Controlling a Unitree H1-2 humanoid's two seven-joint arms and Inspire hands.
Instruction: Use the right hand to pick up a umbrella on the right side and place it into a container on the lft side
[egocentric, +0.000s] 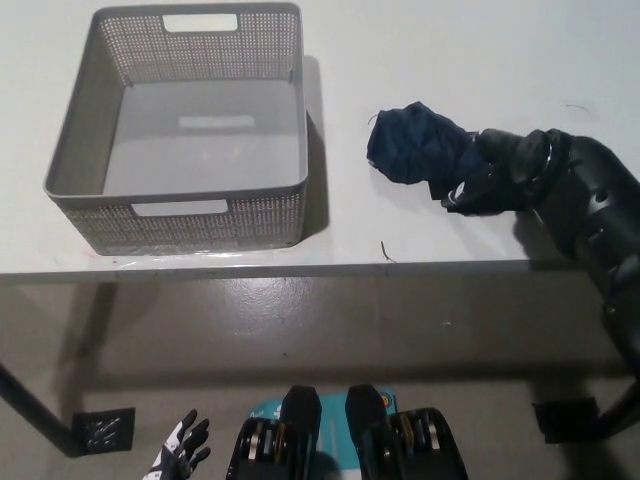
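1. I see the umbrella (420, 142), a folded dark navy bundle, lying on the right part of the white table (420, 60), well apart from the container.
2. My black right hand (492, 172) lies on the umbrella's right end, fingers not closed around it; the bundle rests on the tabletop.
3. The container (175, 205), a grey perforated basket with cut-out handles, sits on the left part of the table, near the front edge, and I see nothing inside it.
4. My white left hand (177, 456) hangs at the lower left, below table level, fingers spread and holding nothing.
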